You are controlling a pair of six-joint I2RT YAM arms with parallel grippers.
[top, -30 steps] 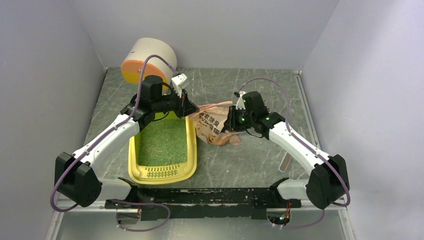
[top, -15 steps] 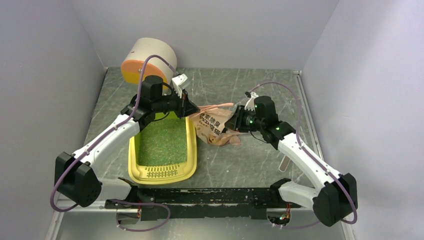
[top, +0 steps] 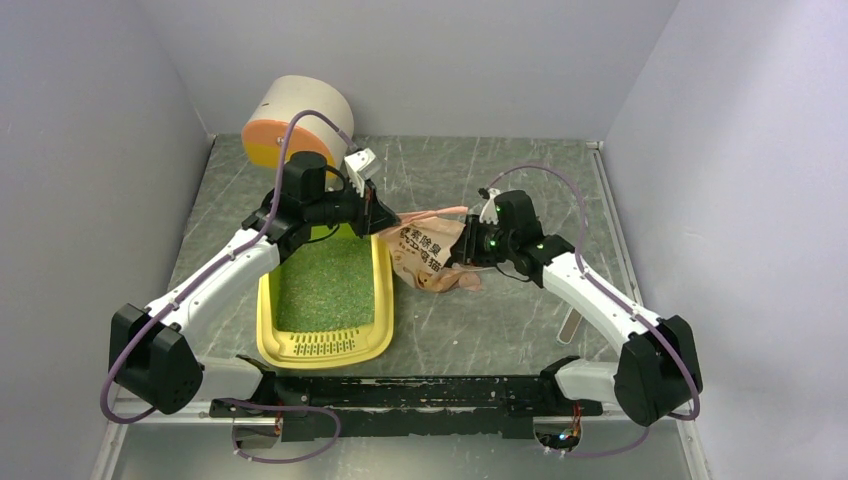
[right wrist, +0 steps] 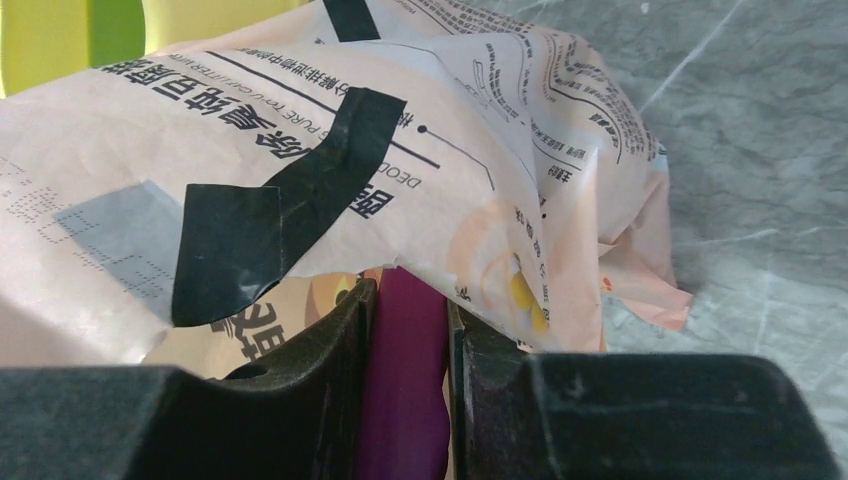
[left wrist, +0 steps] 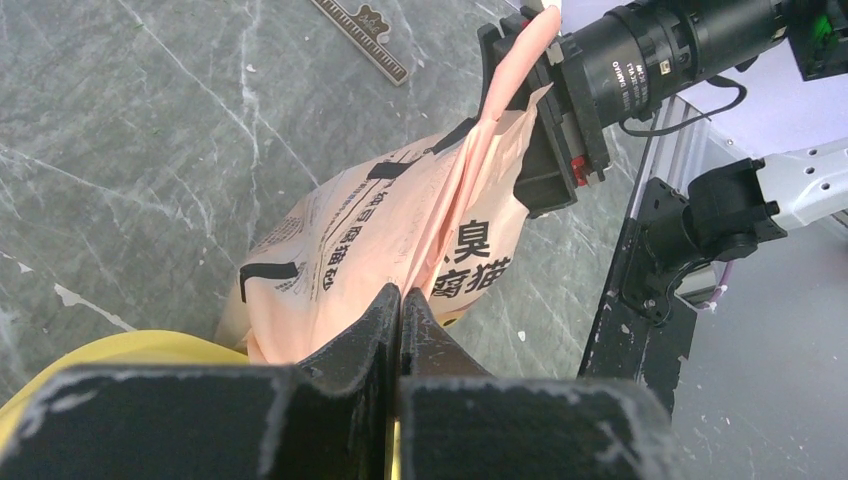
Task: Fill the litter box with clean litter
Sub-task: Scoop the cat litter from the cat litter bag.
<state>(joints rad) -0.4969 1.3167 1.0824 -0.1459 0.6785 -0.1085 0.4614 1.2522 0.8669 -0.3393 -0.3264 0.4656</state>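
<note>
The yellow litter box lies left of centre with green clean litter spread over its floor. A pink-beige printed bag slumps against its right rim. My left gripper is shut on the bag's upper edge, fingertips pressed together. From the right, my right gripper reaches into the bag's mouth. It is shut on the handle of a magenta scoop, whose bowl is hidden under the bag's paper. A corner of the litter box shows behind.
A white cylinder with an orange end stands at the back left corner. A flat beige stick lies on the grey table by the right arm. Grey walls close in three sides. A black rail runs along the near edge.
My right wrist swung out to the right and then came back toward the bag's mouth, still holding the scoop. The left arm and the bag's held edge have not moved.
</note>
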